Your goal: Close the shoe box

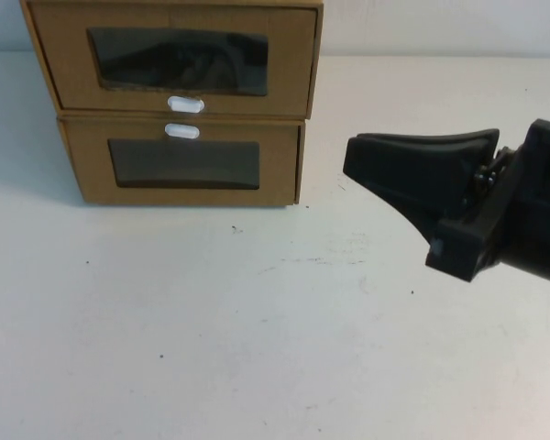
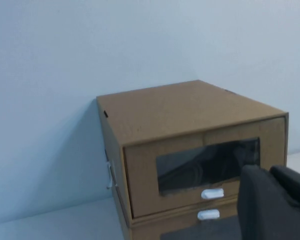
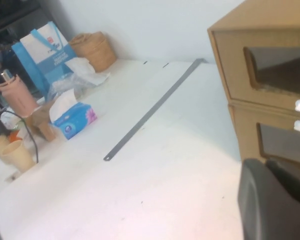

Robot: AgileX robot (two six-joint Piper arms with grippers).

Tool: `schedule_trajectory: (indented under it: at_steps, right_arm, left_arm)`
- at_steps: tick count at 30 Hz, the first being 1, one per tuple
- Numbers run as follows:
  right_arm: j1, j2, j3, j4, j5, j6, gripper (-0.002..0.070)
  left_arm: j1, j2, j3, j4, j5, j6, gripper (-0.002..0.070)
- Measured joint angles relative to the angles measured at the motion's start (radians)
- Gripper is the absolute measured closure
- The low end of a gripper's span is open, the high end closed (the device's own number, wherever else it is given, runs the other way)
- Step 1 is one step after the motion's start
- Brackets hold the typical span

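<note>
The shoe box (image 1: pixel 69 64) is the upper of two stacked brown cardboard boxes at the back left of the table. It has a dark window and a white pull tab (image 1: pixel 185 104) under it. Its drawer front looks about flush with the box's edge (image 2: pixel 140 165). The twin box (image 1: pixel 92 165) lies beneath it, with its tab above the window. My right gripper (image 1: pixel 350 163) hovers right of the boxes with its tip pointing at them, shut and holding nothing, clear of the cardboard. My left gripper (image 2: pixel 266 170) is out of the high view; it is shut and empty in front of the boxes.
The white table (image 1: pixel 257 348) stretches in front of the boxes. In the right wrist view a metal ruler (image 3: pixel 150 112) lies on the table. Beyond it are a tissue pack (image 3: pixel 75 117), a blue bag (image 3: pixel 45 50), a woven basket (image 3: pixel 92 50), a pink bottle (image 3: pixel 15 92) and cups (image 3: pixel 12 152).
</note>
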Motion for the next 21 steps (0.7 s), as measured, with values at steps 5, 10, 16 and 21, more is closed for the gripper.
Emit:
schedule_trajectory:
  at_steps: [5, 10, 16, 21]
  right_arm:
    - [0.0, -0.006, 0.028, -0.002, -0.013, 0.004, 0.0687]
    - [0.0, -0.006, 0.039, -0.001, -0.014, 0.004, 0.0687]
    - [0.0, -0.006, 0.039, -0.001, -0.014, 0.004, 0.0687]
    - [0.0, -0.006, 0.039, -0.001, -0.014, 0.004, 0.0687]
  left_arm:
    - [0.0, -0.211, 0.255, -0.002, -0.101, 0.004, 0.0677]
    - [0.0, -0.271, 0.44, -0.003, -0.173, 0.006, 0.0677]
    - [0.0, -0.271, 0.597, -0.038, -0.272, -0.012, 0.0677]
    - [0.0, -0.271, 0.705, -0.052, -0.313, -0.016, 0.0677]
